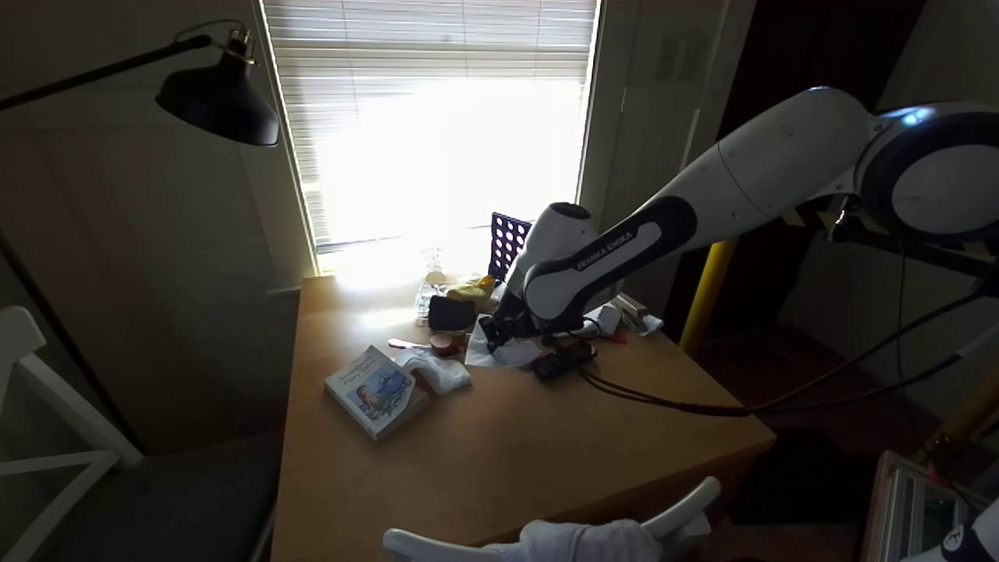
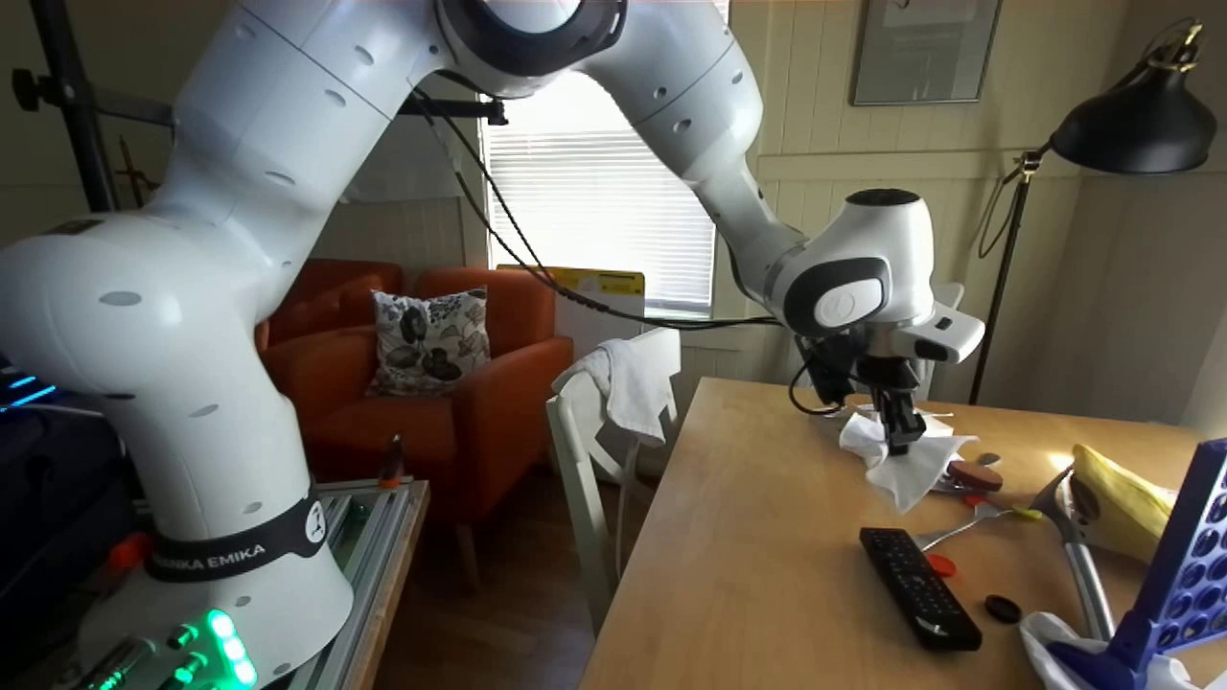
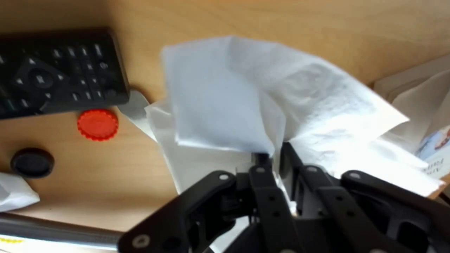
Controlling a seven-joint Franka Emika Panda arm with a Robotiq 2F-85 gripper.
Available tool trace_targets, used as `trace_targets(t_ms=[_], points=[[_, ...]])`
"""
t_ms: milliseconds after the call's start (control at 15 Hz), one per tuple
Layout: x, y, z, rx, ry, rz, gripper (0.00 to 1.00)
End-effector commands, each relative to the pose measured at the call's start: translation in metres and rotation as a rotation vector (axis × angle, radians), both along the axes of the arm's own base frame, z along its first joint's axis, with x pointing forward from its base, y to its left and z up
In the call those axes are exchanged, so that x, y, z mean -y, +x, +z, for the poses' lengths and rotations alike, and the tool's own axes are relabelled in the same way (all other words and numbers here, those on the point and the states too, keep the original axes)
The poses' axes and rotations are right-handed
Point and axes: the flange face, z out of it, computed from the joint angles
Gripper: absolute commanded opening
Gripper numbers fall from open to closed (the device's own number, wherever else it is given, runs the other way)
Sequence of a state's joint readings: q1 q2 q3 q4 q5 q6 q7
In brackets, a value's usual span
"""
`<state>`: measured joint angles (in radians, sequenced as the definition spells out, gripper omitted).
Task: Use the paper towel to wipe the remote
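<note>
Paper towel (image 3: 218,105) in the pinch of the end effector (image 3: 275,154), near the black remote (image 2: 920,587).

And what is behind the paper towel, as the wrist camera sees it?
One end of a metal utensil shows beside the remote; then it passes behind the paper towel. Whatever else lies there is covered.
</note>
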<state>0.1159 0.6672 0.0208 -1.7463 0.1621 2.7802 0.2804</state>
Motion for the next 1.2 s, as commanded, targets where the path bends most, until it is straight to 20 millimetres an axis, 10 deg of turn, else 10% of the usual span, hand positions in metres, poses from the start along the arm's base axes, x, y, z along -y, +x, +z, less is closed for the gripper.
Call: trace_targets(t_ms=[0,467,1000,1133], points=[[0.0,0.018,0.009,0.176,-0.022,-0.044,0.46],[0.002,-0.008,0.014,0.056,-0.049,-0.049,0.96],[-0.001,-0.116,0.115,-0.389,-0.031,0.002,1.0],[-0.008,-0.093,0.106,-0.366,-0.015,0.024,1.0]])
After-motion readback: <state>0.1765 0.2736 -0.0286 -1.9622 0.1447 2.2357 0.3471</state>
